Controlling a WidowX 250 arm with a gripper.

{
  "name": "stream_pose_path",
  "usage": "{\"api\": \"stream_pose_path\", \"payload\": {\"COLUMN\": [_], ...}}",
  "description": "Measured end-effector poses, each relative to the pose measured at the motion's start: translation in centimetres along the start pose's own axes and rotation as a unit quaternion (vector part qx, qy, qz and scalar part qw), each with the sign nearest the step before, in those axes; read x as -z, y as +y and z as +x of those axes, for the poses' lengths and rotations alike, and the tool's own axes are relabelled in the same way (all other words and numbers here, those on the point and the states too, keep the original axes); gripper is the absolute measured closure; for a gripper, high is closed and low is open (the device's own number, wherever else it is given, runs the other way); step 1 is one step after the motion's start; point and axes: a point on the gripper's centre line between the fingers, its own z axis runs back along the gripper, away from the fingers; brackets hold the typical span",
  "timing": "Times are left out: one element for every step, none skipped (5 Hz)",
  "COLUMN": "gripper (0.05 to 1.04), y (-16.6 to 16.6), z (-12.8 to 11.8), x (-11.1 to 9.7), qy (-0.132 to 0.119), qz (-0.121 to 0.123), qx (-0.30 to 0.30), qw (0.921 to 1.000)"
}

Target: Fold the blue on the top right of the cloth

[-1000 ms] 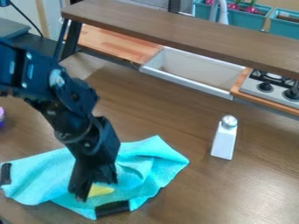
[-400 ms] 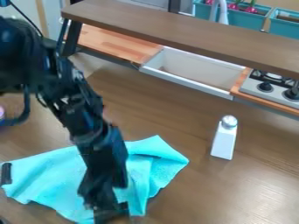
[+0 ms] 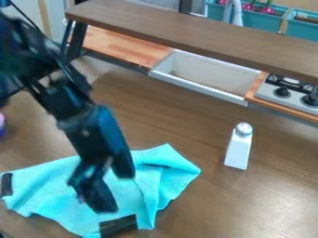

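One blue cloth [image 3: 46, 188], textured: you have it spread on the brown desk [image 3: 186, 116], toward the near left corner. Its top right corner forms a point toward the desk's far edge; a second point juts toward the desk's right edge. A raised crease runs between them and the middle. One dark patch [image 3: 6, 184] at the cloth's left end, another [image 3: 118, 226] on its near edge.

One black hand [image 3: 101, 193], blurred: you have it slanting down over the cloth's middle, just beyond the near dark patch. It is spread, but you cannot tell whether it touches the fabric.

One white shaker [image 3: 238, 151] with a silver cap, upright, right of the cloth and well apart from it.

Along the desk's far edge, for your reference: one wooden board [image 3: 121, 44], one white sink [image 3: 205, 79], one toy stove [image 3: 288, 93] with dark knobs. Above them, one brown shelf [image 3: 199, 35].
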Motion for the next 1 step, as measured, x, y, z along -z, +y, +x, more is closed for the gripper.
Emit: {"api": "stream_pose_path", "payload": {"gripper": [0.084], "y": [-1.1], "z": [0.69], "x": [-2.24], "qy": [0.017], "qz": [0.067], "qx": [0.048], "qw": [0.9965]}}
